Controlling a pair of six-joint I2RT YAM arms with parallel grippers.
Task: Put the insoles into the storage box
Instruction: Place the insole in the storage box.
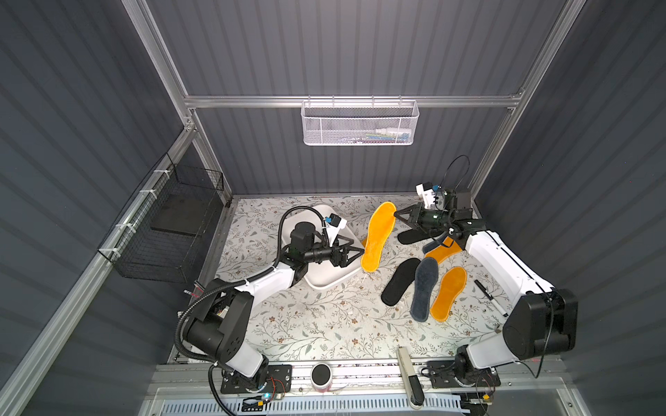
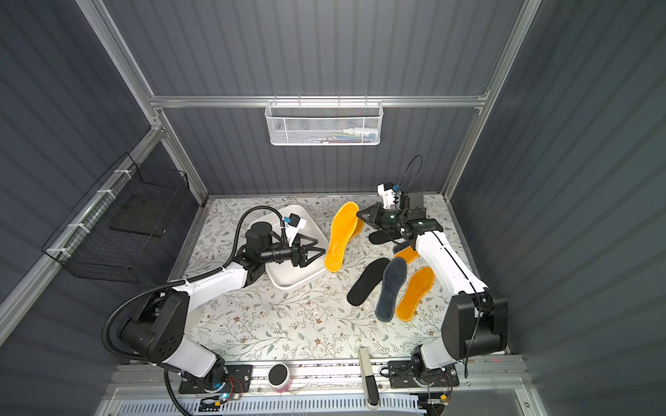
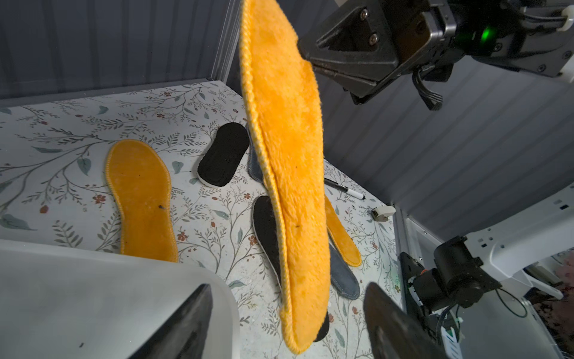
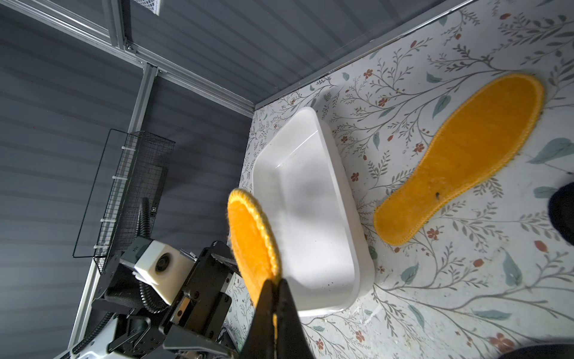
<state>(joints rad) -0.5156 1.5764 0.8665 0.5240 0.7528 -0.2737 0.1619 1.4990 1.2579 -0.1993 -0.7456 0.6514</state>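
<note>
The right gripper [image 1: 396, 215] is pinched shut on the upper edge of an orange insole [image 1: 377, 237]. The insole hangs clear of the table at centre frame in both top views, its long axis running roughly top to bottom. Its lower end sits between the spread jaws of the left gripper [image 1: 357, 252], untouched, just right of the storage box [image 1: 324, 284]. The left arm is nearer the box, so a handover looks likely.

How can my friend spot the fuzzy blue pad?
On the flowery tabletop by the right robot arm, three pads lie side by side. The fuzzy dark grey-blue insole is the middle one, between a plain black insole and an orange insole.
</note>
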